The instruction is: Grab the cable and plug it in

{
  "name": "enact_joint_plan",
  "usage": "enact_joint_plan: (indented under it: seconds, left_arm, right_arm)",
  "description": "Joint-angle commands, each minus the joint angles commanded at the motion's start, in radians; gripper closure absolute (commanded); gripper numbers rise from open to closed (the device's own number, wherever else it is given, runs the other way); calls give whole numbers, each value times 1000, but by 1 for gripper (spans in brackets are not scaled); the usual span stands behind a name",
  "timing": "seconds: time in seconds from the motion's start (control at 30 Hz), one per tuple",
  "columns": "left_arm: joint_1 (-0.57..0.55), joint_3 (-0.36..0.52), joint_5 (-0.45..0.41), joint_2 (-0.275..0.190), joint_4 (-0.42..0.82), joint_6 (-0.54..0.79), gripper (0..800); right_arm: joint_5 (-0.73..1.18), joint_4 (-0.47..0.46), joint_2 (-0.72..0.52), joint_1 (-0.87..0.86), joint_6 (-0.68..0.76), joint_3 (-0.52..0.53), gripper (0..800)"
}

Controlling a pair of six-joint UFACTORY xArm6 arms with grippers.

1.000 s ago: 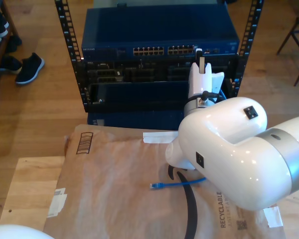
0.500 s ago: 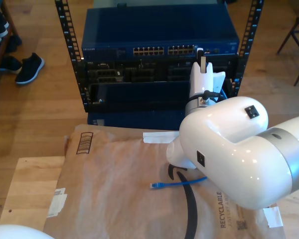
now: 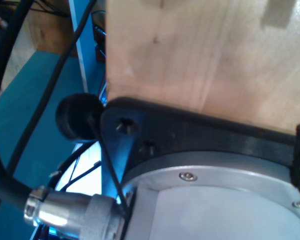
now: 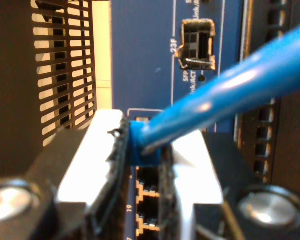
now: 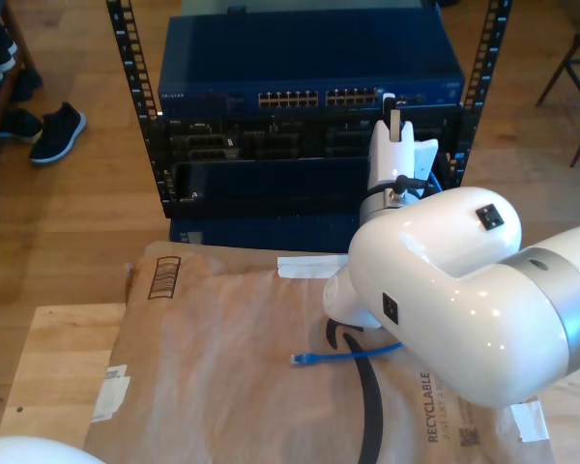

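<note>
We are at the plugging-in step. Our second pincer (image 4: 145,165) is clamped narrow on the cable (image 4: 225,100) just behind its plug, with the blue cord rising out of the jaws toward the camera. The plug end points at the blue switch (image 5: 309,68) in the rack, and in the second wrist view a row of open ports (image 4: 147,200) sits right beyond the jaws. Whether the plug has entered a port we cannot tell, since the pincer's own pads cover the tip.

We judge that the next move calls for a short, straight push along the port's axis, with the plug kept level and its clip square to the opening; any twist could jam it against the port's edge.

The exterior view gives what the wrist camera lacks. There the white arm reaches over the brown paper on the desk (image 5: 68,358), its pincer (image 5: 394,121) held up against the front of the switch near the exterior view's right end of the port rows. The cable's other plug (image 5: 300,361) lies loose on the paper near the arm's base.

The first wrist view looks at pale wood (image 3: 200,50) and a black bracket close up. Its jaws are out of frame, so we cannot tell the state of our first pincer.
</note>
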Motion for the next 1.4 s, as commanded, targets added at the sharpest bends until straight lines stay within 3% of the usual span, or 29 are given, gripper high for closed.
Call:
enact_joint_plan:
  seconds: [1.1, 1.4]
  left_arm:
    - [0, 0, 0, 0, 0, 0, 1]
    - [0, 0, 0, 0, 0, 0, 2]
  right_arm:
    - [3, 0, 20, 11, 0, -26, 800]
    - [11, 0, 61, 9, -2, -104, 800]
